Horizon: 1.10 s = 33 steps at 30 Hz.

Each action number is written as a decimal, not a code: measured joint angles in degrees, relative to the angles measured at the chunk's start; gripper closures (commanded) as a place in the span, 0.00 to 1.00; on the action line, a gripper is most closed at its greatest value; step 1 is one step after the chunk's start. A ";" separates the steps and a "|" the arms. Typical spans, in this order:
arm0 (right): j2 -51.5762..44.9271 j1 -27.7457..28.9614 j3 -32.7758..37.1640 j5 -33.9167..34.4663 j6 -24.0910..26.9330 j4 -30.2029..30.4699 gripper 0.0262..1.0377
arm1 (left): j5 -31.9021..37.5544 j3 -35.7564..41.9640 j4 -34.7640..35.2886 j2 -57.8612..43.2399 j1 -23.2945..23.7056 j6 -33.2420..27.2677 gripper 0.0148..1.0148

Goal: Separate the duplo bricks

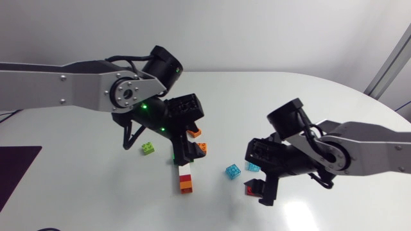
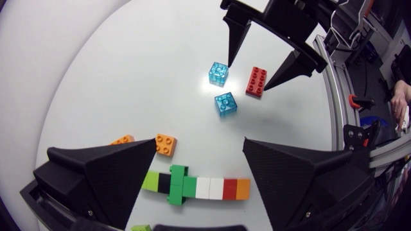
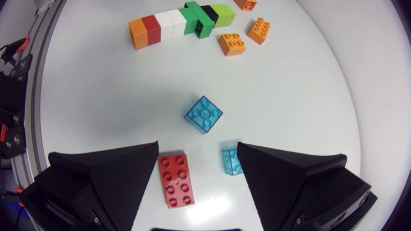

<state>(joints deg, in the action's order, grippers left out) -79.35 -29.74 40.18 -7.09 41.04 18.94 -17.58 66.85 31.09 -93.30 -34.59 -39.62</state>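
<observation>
Two grippers: left gripper (image 2: 199,144) spread open over the brick row (image 2: 198,187); right gripper (image 3: 198,146) open, grasping nothing, red brick (image 3: 176,181) between its fingers.
Brick row: flat on the table (image 1: 321,96).
Orange bricks (image 3: 232,43): three, beside the row.
Blue brick (image 3: 204,114): ahead of the right fingers.

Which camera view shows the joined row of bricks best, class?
The left wrist view: the joined row lies whole between the left gripper's open fingers. The right wrist view shows it whole too, but farther off. The head view shows only one end; the gripper hides the rest.
</observation>
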 measured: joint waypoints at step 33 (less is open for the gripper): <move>-20.96 4.37 12.13 4.33 -6.95 -0.92 0.84 | -3.02 -10.86 -1.62 8.66 6.88 -3.02 0.05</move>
<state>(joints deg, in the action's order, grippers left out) -100.31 -25.37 52.31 -2.76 34.09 18.02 -20.60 55.99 29.47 -84.64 -27.70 -42.63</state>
